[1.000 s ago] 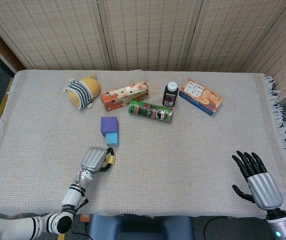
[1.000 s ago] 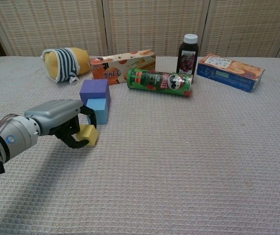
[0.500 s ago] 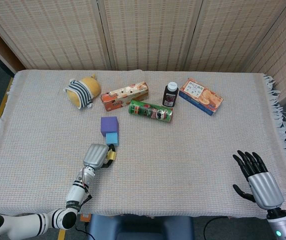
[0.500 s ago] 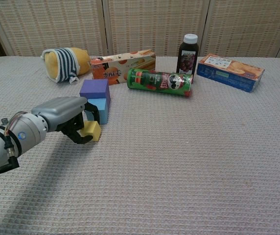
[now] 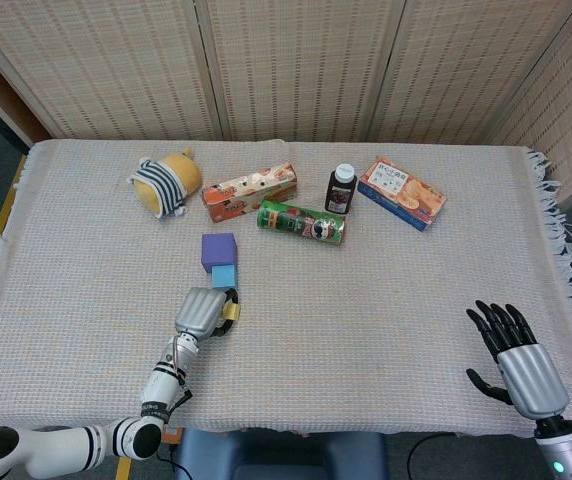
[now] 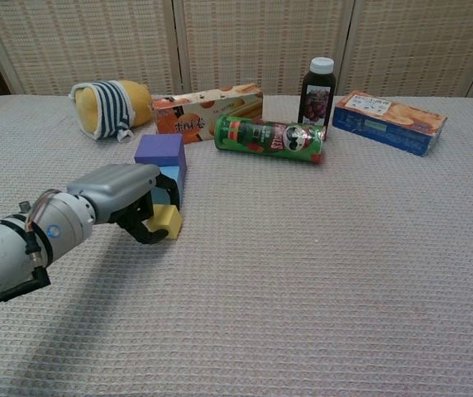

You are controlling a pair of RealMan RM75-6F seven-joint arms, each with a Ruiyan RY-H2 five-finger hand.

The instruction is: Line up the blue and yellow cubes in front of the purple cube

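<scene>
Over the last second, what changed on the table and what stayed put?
The left hand, gripping the yellow cube, moved it mostly to the right, to just short of the blue cube in front of the purple cube. The right hand, both other cubes and the snacks behind held their places.

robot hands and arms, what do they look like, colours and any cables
The left robot hand has a smooth silver-grey back and black fingers. Its wrist is a light grey cylinder with a small blue dot, thin red and yellow wires and black bands; the forearm is white with black rings. The right robot hand matches it: silver back, black fingers.
</scene>
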